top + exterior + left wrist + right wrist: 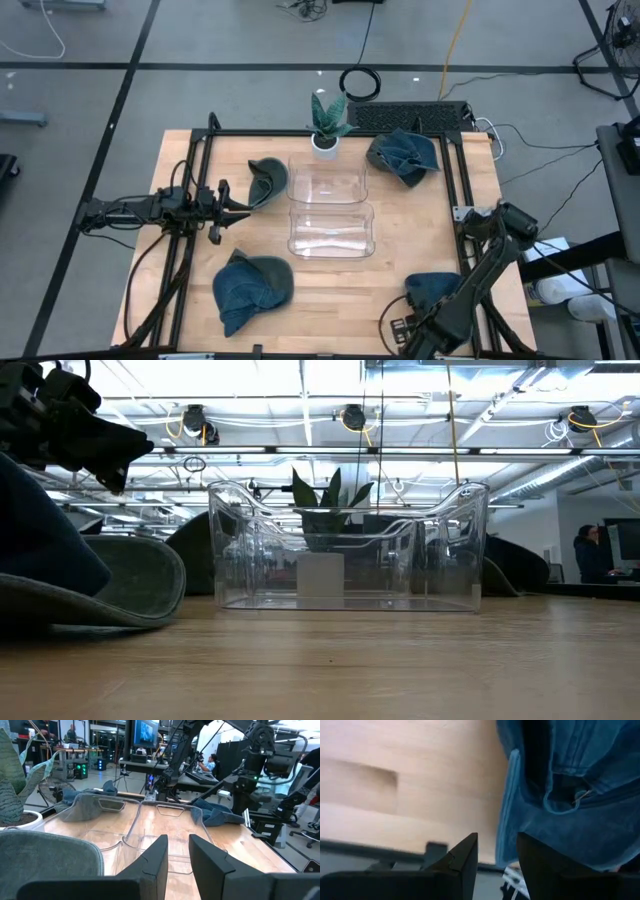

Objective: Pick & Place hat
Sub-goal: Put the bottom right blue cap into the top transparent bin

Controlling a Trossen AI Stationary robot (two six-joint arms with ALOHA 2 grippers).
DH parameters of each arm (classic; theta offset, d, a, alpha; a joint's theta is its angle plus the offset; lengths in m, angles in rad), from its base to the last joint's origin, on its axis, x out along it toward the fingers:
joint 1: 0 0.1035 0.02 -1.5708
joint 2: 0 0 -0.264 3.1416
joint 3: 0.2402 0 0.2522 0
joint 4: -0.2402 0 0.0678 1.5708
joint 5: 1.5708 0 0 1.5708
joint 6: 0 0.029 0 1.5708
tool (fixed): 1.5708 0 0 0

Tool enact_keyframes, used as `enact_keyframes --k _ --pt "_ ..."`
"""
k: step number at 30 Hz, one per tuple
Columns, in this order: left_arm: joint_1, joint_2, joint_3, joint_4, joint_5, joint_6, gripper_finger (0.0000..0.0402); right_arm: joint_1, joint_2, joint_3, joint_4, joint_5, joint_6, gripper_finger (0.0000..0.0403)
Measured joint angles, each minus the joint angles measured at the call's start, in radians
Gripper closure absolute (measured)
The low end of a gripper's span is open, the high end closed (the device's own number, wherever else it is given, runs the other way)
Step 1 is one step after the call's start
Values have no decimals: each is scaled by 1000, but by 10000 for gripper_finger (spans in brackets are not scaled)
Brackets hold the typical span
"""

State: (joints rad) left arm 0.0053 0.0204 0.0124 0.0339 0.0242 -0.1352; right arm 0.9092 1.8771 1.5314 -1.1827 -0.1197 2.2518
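Note:
A dark green hat (265,180) lies on its brim left of the clear bins (330,215); it also shows in the left wrist view (50,862). Three blue denim hats lie on the table: far right (403,155), near left (250,285) and near right (432,290). My left gripper (243,206) hovers level beside the green hat, on its near side. It points toward the bins, fingers (178,845) a narrow gap apart and empty. My right gripper (497,840) is at the near right corner, pointing down beside the near-right denim hat (560,795), narrowly open.
A potted plant (325,128) stands at the far edge behind the bins. A dark metal frame (200,150) runs along the table's sides. The near-left denim hat fills the low view's left (90,580). Bare wood lies between the bins and the near edge.

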Motion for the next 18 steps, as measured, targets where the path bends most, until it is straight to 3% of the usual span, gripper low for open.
enact_keyframes --k 18 --pt "0 0 0 0 0 0 314 -26 148 0 -91 -40 7 289"
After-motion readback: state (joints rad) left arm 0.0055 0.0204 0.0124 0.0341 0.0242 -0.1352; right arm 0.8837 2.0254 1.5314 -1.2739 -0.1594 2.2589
